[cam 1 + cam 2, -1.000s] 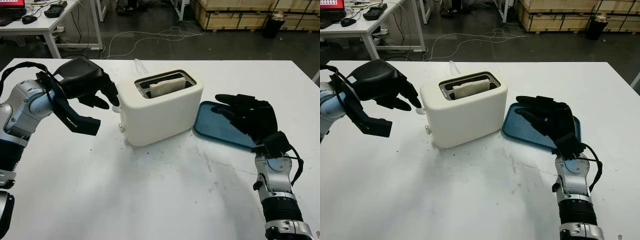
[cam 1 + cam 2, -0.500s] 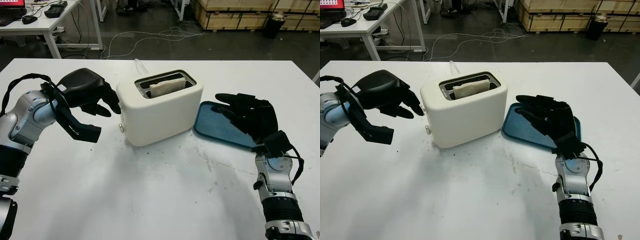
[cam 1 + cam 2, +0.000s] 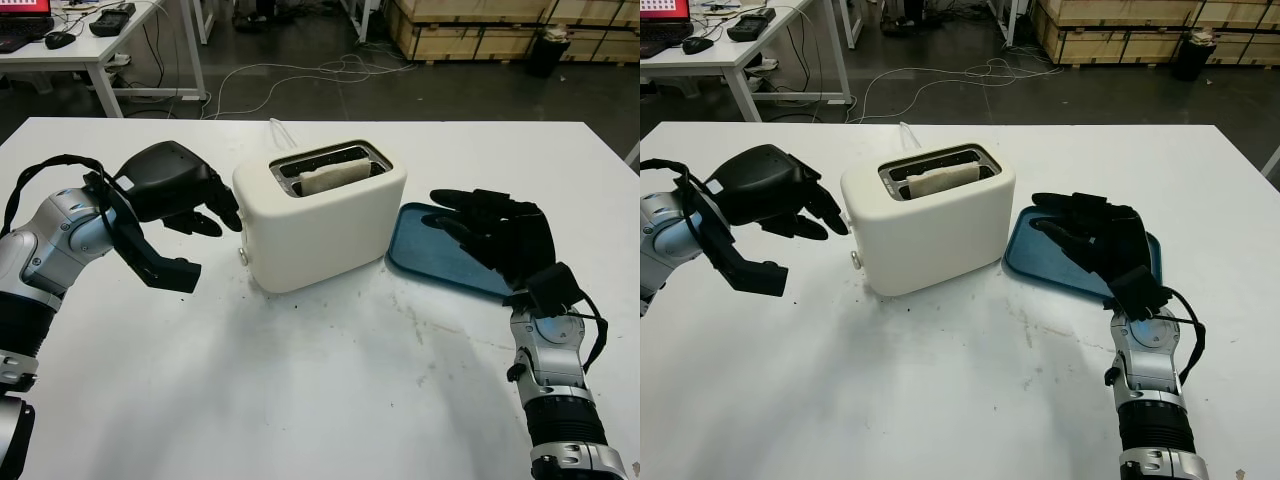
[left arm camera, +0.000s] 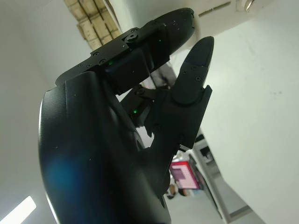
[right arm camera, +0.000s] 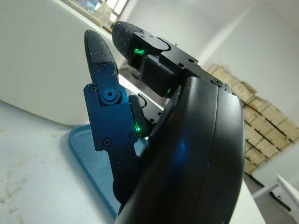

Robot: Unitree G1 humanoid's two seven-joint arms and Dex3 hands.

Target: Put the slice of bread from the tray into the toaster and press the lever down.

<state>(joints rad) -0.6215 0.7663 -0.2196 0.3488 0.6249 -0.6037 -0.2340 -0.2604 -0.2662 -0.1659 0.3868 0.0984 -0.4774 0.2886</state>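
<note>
A white toaster [image 3: 322,222] stands mid-table with the bread slice [image 3: 332,179] sitting in its slot. My left hand [image 3: 222,220] is at the toaster's left end, fingertips against the side where the lever is; the lever itself is hidden under them. It grips nothing. A small knob [image 3: 243,257] shows low on that end. The blue tray [image 3: 432,258] lies right of the toaster with nothing on it. My right hand [image 3: 447,210] hovers open above the tray's near right part.
The white table [image 3: 300,400] has bare room in front of the toaster. The toaster's cord [image 3: 279,130] runs off the far edge. Beyond are a desk [image 3: 90,40] at the back left, floor cables and stacked crates [image 3: 480,30].
My left hand has dropped lower and closed in on the toaster's left end. The bread looks slightly lower in the slot. The right hand has stayed put.
</note>
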